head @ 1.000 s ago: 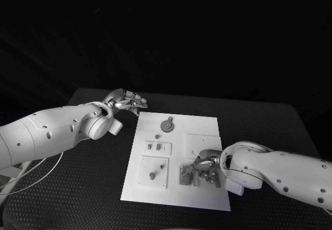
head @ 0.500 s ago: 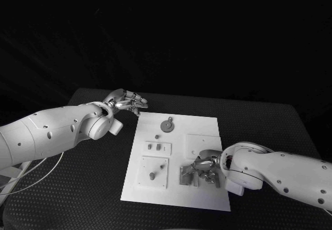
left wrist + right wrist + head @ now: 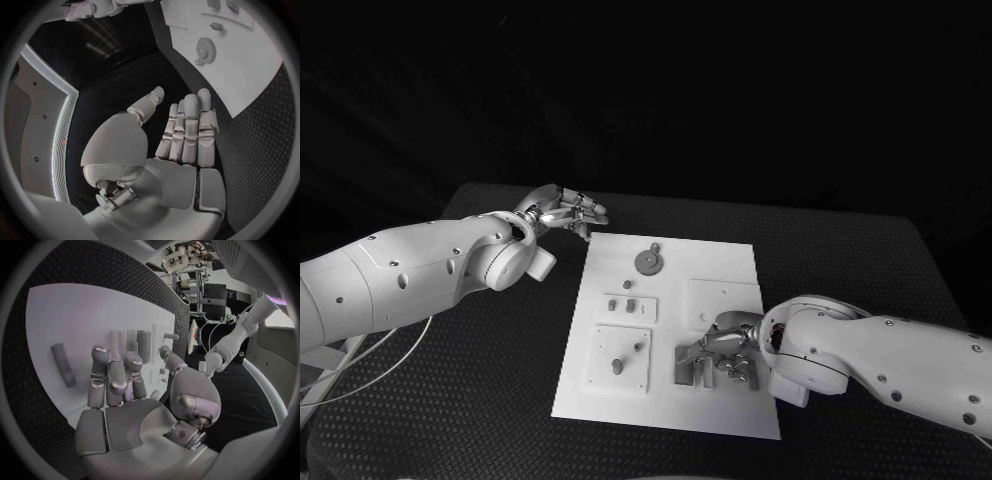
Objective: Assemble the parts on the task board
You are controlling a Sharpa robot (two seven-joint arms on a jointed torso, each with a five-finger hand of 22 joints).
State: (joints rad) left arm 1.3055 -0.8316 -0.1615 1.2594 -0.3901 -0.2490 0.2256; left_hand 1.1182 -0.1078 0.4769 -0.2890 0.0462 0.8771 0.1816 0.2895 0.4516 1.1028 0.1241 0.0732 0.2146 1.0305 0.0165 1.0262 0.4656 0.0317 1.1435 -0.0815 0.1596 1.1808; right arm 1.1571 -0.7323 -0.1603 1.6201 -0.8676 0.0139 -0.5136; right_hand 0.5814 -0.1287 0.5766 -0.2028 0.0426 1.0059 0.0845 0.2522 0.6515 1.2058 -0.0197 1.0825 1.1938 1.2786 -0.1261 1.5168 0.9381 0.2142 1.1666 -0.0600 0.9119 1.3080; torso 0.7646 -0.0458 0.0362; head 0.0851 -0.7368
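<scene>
The left robot hand hovers over the black surface just off the task board's far left corner, fingers straight and together, holding nothing. A gear lies on the board. The right robot hand is held over grey parts at the board's near right; whether it grips them cannot be told.

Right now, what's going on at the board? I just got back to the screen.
The right hand is held above the near right part of the board, its fingers over the upright parts there; whether it grips one I cannot tell. A loose peg lies flat on the board beside it. The left hand hangs off the board's far left corner over the table, fingers straight and together, holding nothing. The gear sits untouched at the far end.
</scene>
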